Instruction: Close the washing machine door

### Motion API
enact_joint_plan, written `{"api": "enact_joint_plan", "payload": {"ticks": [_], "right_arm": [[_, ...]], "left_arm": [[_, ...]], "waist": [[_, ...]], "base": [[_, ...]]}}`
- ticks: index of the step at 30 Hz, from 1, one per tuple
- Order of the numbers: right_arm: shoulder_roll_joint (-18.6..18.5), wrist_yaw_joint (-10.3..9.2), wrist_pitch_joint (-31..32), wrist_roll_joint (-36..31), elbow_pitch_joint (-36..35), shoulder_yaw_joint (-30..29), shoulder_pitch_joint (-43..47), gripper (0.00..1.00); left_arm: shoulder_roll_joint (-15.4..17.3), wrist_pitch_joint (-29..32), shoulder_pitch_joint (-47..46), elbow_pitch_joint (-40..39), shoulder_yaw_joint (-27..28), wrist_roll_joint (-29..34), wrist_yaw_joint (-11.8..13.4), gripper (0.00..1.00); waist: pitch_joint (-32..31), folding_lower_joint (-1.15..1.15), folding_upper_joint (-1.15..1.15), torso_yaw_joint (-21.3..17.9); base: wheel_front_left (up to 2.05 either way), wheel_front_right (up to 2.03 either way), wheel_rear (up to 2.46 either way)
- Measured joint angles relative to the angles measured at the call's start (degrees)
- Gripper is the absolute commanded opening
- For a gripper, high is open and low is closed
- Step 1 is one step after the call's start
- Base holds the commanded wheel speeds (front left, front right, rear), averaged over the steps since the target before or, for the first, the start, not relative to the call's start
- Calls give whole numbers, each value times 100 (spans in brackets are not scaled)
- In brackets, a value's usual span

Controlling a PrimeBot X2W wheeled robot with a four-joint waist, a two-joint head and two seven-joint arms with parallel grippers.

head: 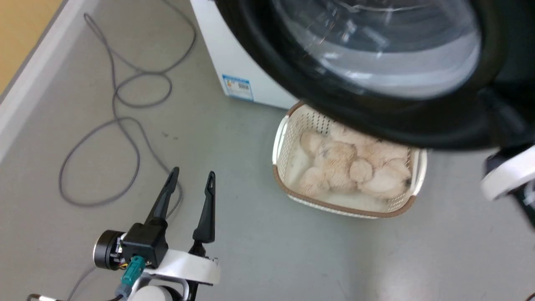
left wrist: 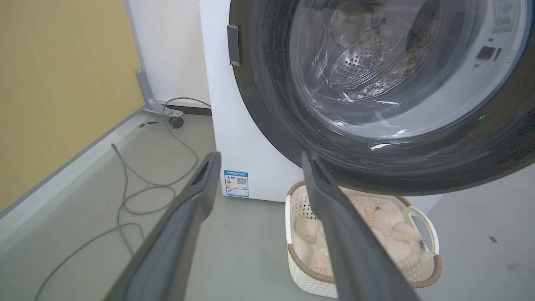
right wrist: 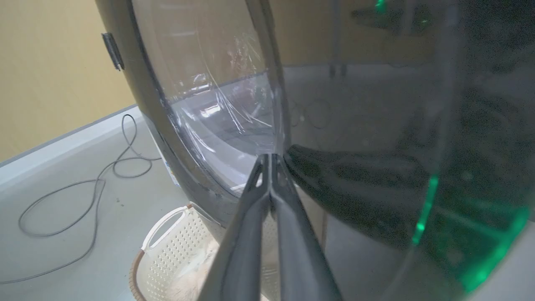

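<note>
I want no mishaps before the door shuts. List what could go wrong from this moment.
The right gripper, shut, seems to press its tips on the washing machine door by the bulging glass; they could slip off.
The basket sits under the door's lower rim; whether the swing clears it is unclear.
The open left gripper hangs near a looped cable, which may snag.

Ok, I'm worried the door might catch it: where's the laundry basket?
In the head view the cream perforated basket sits on the floor right of centre, partly beneath the washing machine door and close in front of the washing machine.
</note>
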Motion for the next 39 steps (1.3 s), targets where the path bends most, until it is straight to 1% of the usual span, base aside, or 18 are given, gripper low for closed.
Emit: {"api": "enact_joint_plan", "payload": {"ticks": [4, 10, 18, 23, 27, 33, 36, 39], "right_arm": [[-268, -5, 110, 140, 240, -247, -452, 0], [-489, -4, 288, 256, 614, -458, -1135, 0], [-572, 2, 461, 352, 1321, -576, -1855, 0], [-563, 53, 448, 378, 1711, -524, -2090, 0], [-526, 54, 318, 379, 1914, -447, -2158, 0], [-523, 12, -133, 516, 1960, -282, -2057, 0], [-472, -8, -367, 660, 1814, -107, -1674, 0], [-345, -8, -578, 768, 1567, 55, -1102, 0]], "left_arm": [[-86, 0, -91, -9, 89, 46, -63, 100], [-163, 0, -151, -5, 151, 143, -191, 100], [-281, 0, -234, 1, 248, 242, -268, 100], [-310, 0, -253, 20, 283, 292, -313, 100], [-316, 0, -256, 55, 345, 301, -353, 100], [-348, 0, -254, 154, 417, 333, -405, 100], [-354, 0, -222, 214, 476, 334, -405, 100], [-357, 0, -139, 275, 533, 335, -433, 100]], "waist": [[228, 0, 0, 98], [530, 0, 0, 213], [683, 0, 0, 285], [666, 0, 0, 291], [587, 1, 0, 264], [280, 0, 0, 184], [38, 0, 0, 121], [-233, 0, 0, 31]], "base": [[0, 0, 0], [0, 0, 0], [0, 0, 0], [0, 0, 0], [0, 0, 0], [0, 0, 0], [0, 0, 0], [0, 0, 0]]}}
